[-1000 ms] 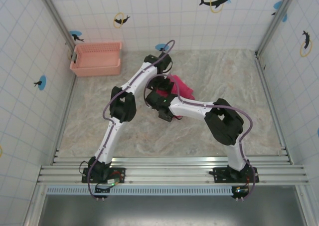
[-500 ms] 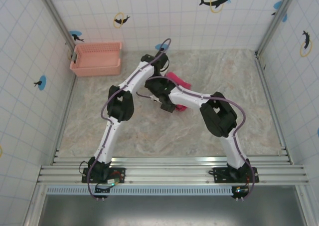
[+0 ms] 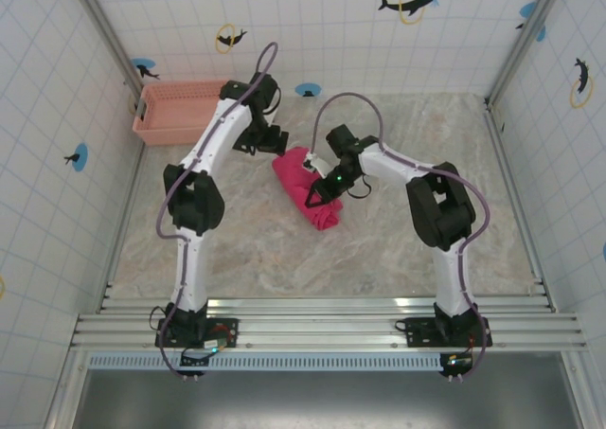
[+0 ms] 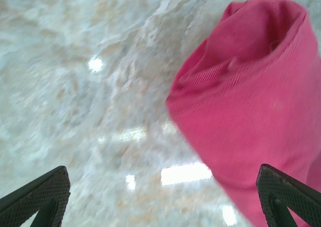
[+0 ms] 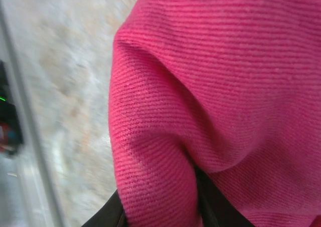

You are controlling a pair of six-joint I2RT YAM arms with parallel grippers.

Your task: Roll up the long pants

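- Both arms had swung apart over the last second. The left arm had gone out toward the far left and the right arm had stretched in from the right. The long pants (image 3: pixel 305 187), earlier half hidden under the crossed arms, now lay uncovered as a thick bundle near the middle of the table (image 3: pixel 237 249), a little further left than before.
- At the far-left corner the basket (image 3: pixel 185 112) sat well apart from the bundle. The left arm passed close by its near corner, so a careless sweep back could have knocked it.
- The left gripper (image 3: pixel 273 141) hovered just beside the far end of the bundle with its jaws spread wide and nothing between them. In the left wrist view its fingertips (image 4: pixel 37 194) framed mostly bare table, with the cloth off to the right. Closing there would probably have caught nothing, or only an outer layer, which could have pulled the roll open.
- The bundle itself looked loose and puffy rather than tight, with one end gaping. Left unsupported, it might have relaxed and unrolled.
- The right gripper (image 3: pixel 319 190) was clamped on a fold at the bundle's middle, and its fingers (image 5: pixel 213 209) were pinched into the ribbed cloth. Because it seemed to hold a single fold, a pull might have peeled that layer off or dragged the whole bundle across the table instead of tightening it.
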